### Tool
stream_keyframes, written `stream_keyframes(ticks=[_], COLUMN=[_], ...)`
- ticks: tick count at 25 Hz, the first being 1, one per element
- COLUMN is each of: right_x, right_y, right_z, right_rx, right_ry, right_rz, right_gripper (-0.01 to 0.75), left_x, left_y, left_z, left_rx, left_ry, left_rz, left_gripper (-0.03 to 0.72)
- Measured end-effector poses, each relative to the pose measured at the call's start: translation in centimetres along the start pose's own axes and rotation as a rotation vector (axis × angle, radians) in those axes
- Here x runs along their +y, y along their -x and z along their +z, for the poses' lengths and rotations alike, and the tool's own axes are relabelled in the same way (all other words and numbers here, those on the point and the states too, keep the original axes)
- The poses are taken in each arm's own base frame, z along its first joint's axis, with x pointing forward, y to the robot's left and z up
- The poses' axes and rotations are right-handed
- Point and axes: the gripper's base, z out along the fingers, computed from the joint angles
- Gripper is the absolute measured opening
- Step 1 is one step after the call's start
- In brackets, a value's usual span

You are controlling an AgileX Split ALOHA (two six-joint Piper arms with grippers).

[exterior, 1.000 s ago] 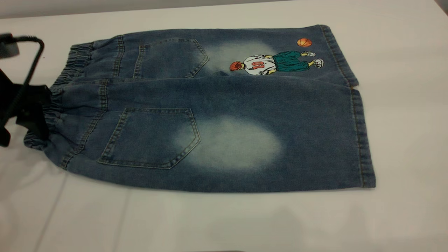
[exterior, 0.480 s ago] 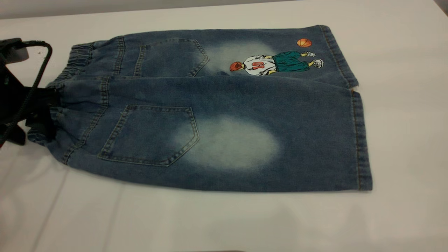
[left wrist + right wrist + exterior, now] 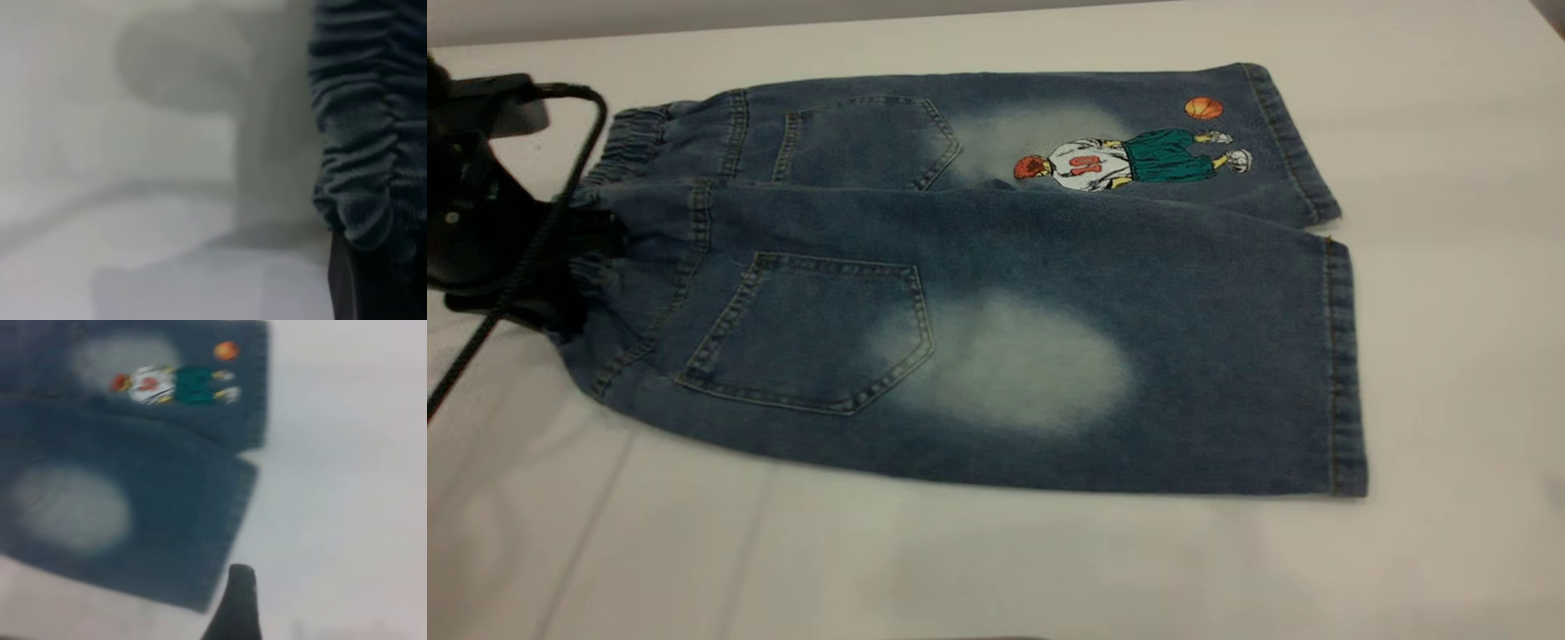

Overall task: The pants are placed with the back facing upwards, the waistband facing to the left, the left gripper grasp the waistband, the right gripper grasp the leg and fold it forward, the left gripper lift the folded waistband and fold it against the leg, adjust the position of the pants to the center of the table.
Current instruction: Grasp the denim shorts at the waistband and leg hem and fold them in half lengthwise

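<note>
The pants (image 3: 978,284) lie back-up on the table (image 3: 1449,311), not yet folded lengthwise, the plain leg (image 3: 1032,356) beside the printed leg. The left gripper (image 3: 591,258) is closed on the ruffled waistband (image 3: 583,276), at the pants' end opposite the hems, and appears to lift it. Judged step: holding the waistband while the right gripper nears the hems. The right gripper (image 3: 235,607) hovers off the leg's hem corner; its opening cannot be told.

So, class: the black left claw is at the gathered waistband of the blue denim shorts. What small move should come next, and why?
Probably the right gripper should drop onto the plain leg's hem. The left gripper already sits at the gathered waistband, while the right one hovers off the cloth, beyond the hem.
</note>
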Motion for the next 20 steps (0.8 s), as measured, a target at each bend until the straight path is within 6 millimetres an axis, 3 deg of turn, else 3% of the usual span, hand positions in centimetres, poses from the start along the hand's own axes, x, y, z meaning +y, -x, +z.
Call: stream_keyframes(ticks=[6, 11, 20], right_x=[-0.4, -0.7, 3.9], right_y=[1.0, 0.6, -3.3], right_z=[5.6, 9.9, 16.9], right_rx=[0.187, 0.348, 0.589], right_ry=[0.148, 0.23, 0.247], right_rz=[-0.003, -0.044, -0.305], right_gripper=[0.591, 0.591, 0.591], left_x=[-0.7, -0.8, -0.9], left_y=[1.7, 2.8, 3.1], left_z=[-3.4, -5.3, -5.6], left_rx=[0.013, 0.017, 0.033], left_ry=[0.0, 0.002, 0.002], left_rz=[0.064, 0.078, 0.071], left_gripper=[0.065, 0.065, 0.065])
